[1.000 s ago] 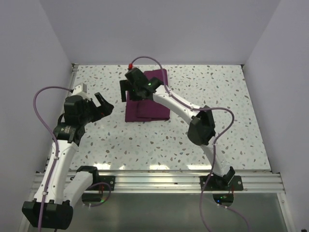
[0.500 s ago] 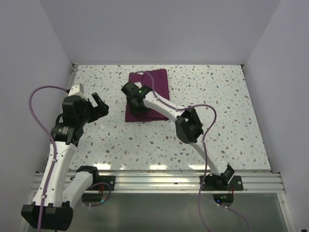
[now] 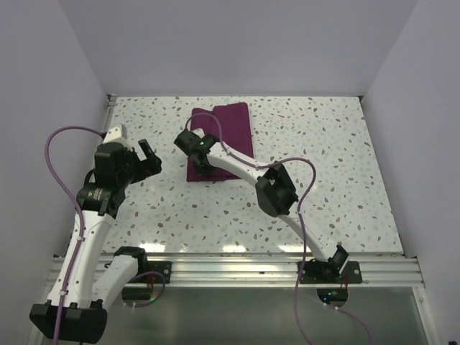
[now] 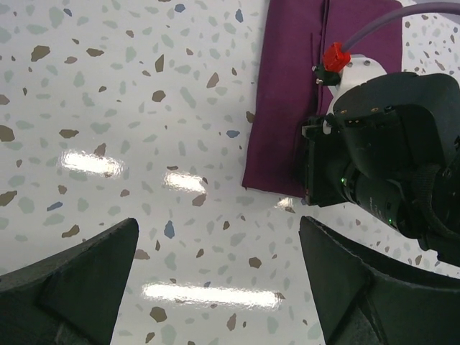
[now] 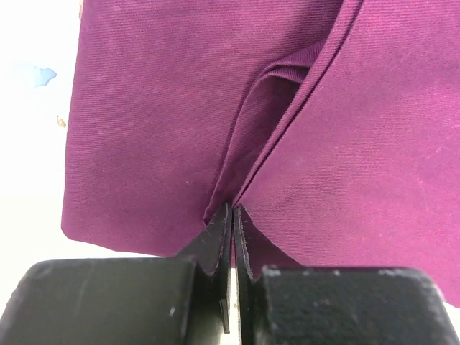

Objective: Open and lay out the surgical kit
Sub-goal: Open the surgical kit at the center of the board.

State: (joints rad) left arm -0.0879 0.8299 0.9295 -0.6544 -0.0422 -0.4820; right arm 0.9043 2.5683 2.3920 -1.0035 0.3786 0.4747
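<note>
Wrap (image 3: 234, 126) lies folded on the table (image 3: 323, 180); right gripper (image 5: 232, 213) pinches a fold of it. Left gripper (image 4: 217, 224) hangs spread near it, over the table.

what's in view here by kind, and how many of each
purple cloth wrap: 1, folded, flat on the table
grippers: 2, the left gripper open beside the wrap, the right gripper shut on a fold of it
total: 3
</note>
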